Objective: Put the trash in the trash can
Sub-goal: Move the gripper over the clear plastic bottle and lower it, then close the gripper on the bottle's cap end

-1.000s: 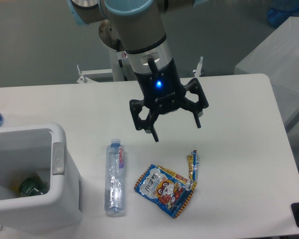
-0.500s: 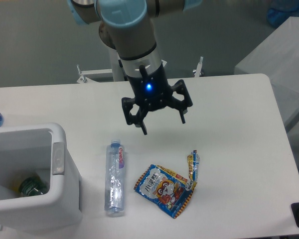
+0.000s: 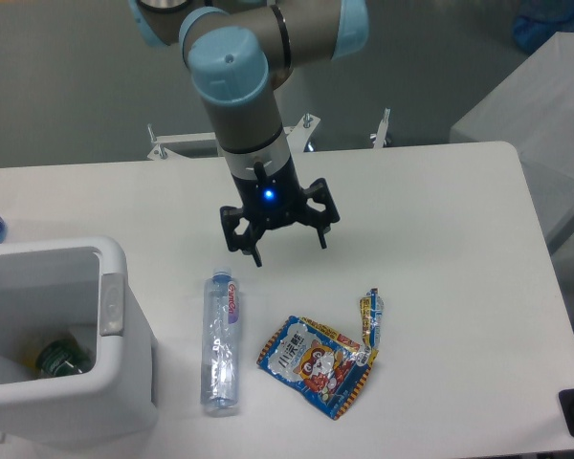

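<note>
Since a second ago the gripper has swung left and lower, fingers spread and empty. Left of the water bottle stands the trash can (something green already inside); right of it, the snack bag, then the wrapper. Bottle looks targeted.

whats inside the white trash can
In the trash can, a green-capped bottle with something yellow beside it shows at the bottom; the near wall hides the rest.

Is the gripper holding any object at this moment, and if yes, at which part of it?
Nothing is held. The gripper is open and empty, above the table near the cap end of the water bottle. The snack bag and thin wrapper lie untouched.
</note>
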{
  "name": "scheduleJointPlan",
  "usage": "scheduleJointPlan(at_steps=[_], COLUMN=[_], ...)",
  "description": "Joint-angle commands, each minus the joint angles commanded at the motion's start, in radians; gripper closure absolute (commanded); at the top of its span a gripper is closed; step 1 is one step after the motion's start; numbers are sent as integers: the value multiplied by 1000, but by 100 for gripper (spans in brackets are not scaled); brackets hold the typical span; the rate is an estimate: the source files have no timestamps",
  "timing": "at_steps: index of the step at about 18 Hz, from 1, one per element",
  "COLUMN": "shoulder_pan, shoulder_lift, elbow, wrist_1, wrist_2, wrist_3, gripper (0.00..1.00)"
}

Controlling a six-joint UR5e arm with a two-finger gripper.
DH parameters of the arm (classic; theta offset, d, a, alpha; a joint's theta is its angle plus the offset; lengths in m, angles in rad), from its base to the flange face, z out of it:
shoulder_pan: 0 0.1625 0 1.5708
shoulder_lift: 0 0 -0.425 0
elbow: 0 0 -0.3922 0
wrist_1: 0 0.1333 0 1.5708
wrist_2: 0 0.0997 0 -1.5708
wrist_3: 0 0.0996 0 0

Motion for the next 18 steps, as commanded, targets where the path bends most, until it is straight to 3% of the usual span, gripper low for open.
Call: scheduleJointPlan(at_steps=[11, 18], shoulder_pan=[-86, -112], shoulder_lift=[-164, -218], elbow=[-18, -29], wrist_1=[2, 32], wrist_2=[-86, -87], wrist_3=[-6, 2], gripper=[0, 0])
